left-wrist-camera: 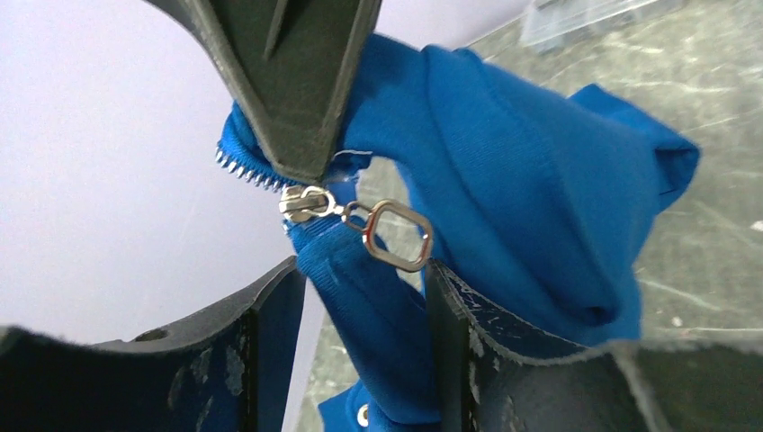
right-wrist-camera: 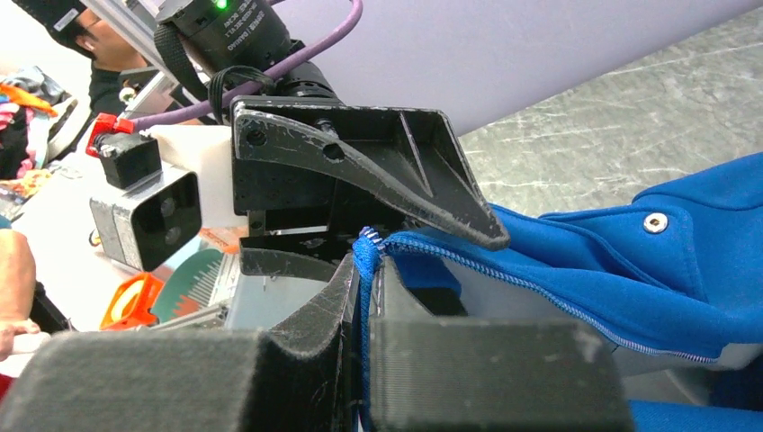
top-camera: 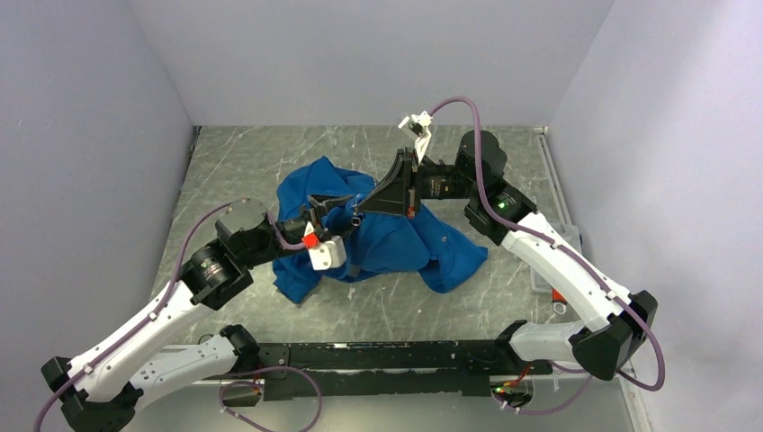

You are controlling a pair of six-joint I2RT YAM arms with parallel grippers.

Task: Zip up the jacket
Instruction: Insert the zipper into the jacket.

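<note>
Jacket (top-camera: 387,243) bunched on table (top-camera: 504,306); left fingers (left-wrist-camera: 504,360) straddle edge beside zipper slider (left-wrist-camera: 304,202), right fingers (right-wrist-camera: 297,351) pinched on toothed edge.

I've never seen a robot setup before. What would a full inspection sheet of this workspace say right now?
Surface: grey marbled table, scratched.
Job's things: blue jacket bunched mid-table; zipper slider ungripped, ring pull hanging free.
Clutter: small grey-and-red item at right edge, unidentifiable.
Pincers: right pincer clamps jacket edge; left pincer straddles zipper tape, grip unclear.
Cables: purple cables along both arms.
Surroundings: pale walls; a person beyond.
</note>
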